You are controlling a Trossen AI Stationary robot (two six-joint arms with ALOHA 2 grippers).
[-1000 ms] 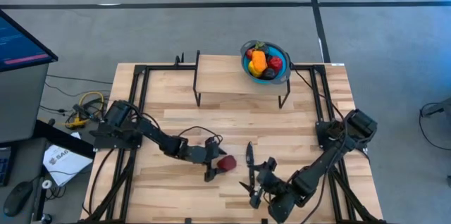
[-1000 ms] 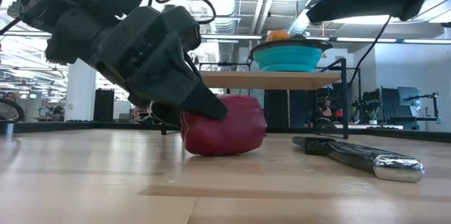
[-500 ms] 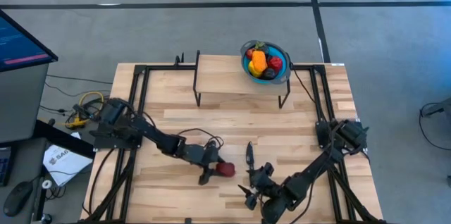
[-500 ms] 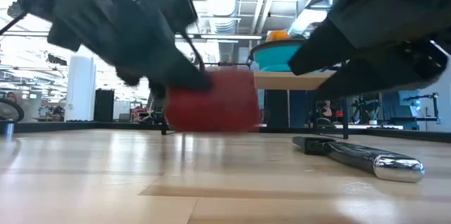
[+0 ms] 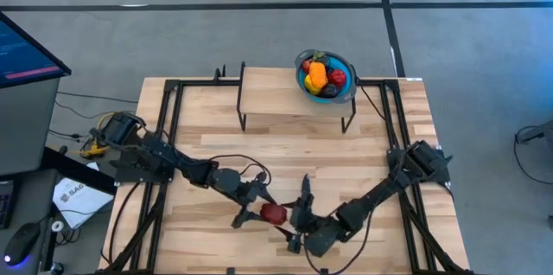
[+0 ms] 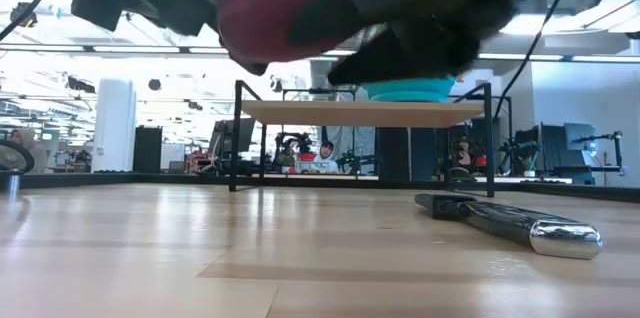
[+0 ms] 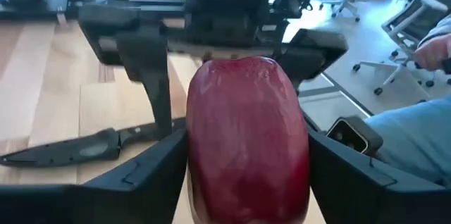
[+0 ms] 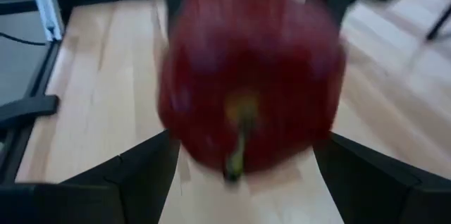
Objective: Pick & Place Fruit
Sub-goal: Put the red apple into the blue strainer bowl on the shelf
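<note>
Red fills both wrist views: I see the red fruit point(image 7: 246, 139) clamped between my left gripper point(image 5: 252, 204) fingers, which press on its two sides. A second ago that fruit sat on the table with the left gripper around it; now it is lifted clear of the wood, up at the top of the low view point(image 6: 275, 8), and it has travelled toward the front middle of the table point(image 5: 207, 111). My right gripper point(image 5: 295, 225) has come in as well: earlier it hung near the front edge, apart from the fruit, and now it sits just beside it, fingers spread wide on either side of the fruit in its own wrist view point(image 8: 250, 76). I cannot tell whether those fingers touch it.

Just beyond the two grippers the black-handled knife point(image 6: 510, 223) lies flat on the wood, where it was before. Farther back stands the small raised shelf point(image 5: 294, 93), and on its right end the blue bowl point(image 5: 326, 76) holds the other fruit pieces point(image 5: 318, 76), yellow, orange, red and dark, unchanged.
</note>
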